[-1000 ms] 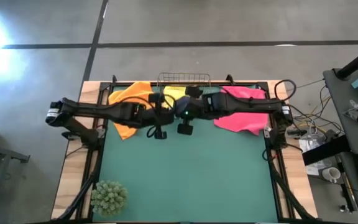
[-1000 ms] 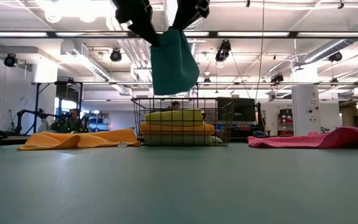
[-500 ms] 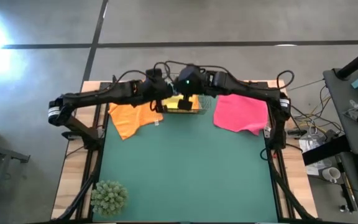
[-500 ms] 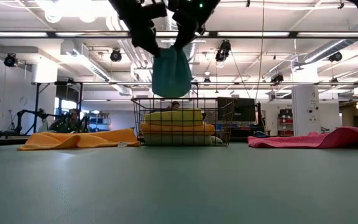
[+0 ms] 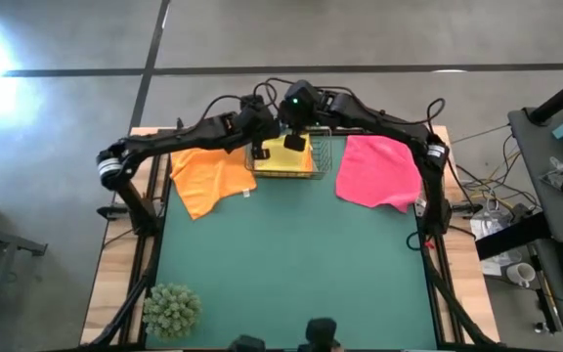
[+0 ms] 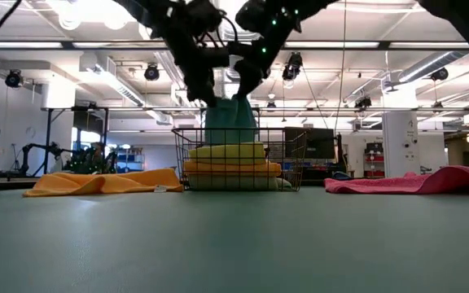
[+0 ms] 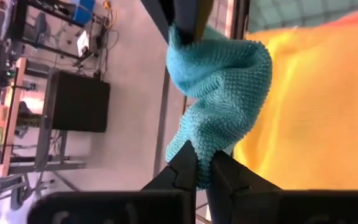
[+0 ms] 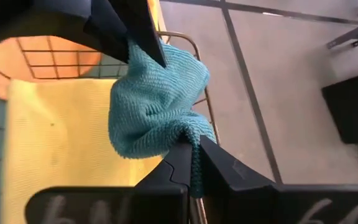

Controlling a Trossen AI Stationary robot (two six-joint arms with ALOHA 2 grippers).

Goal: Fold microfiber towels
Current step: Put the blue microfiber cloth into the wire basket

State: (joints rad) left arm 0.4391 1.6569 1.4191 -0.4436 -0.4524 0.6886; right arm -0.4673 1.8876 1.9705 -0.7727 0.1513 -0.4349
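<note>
A teal microfiber towel (image 6: 230, 122) hangs bunched between my two grippers over the wire basket (image 6: 238, 159) at the table's far edge. Its lower end reaches down inside the basket rim to the yellow towel (image 5: 286, 156) on top of the folded stack. Whether it touches the yellow towel I cannot tell. My left gripper (image 6: 212, 99) and my right gripper (image 6: 245, 91) are both shut on its upper part, close together. In the high view the arms hide the teal towel. An orange towel (image 5: 208, 176) and a pink towel (image 5: 374, 171) lie spread flat on either side of the basket. My left gripper pinches a bunched upper corner of the teal towel (image 7: 194, 146) between its two fingers, coming slanting down from the table's left. The cloth hangs slack below. My right gripper pinches the other bunched upper corner (image 8: 194, 138) between its two fingers, slanting down from the table's right. Several layers are gathered there.
Under the yellow towel the basket holds an orange folded towel (image 6: 233, 168) and a pale one. A green spiky plant ball (image 5: 171, 310) stands at the near left corner. The green mat (image 5: 291, 264) stretches from the basket to the near edge.
Both grippers have carried the teal towel toward the table's far edge and a little down, staying close together. The towel hung clear over the mat before; now it hangs over the basket with its lower end inside the rim.
</note>
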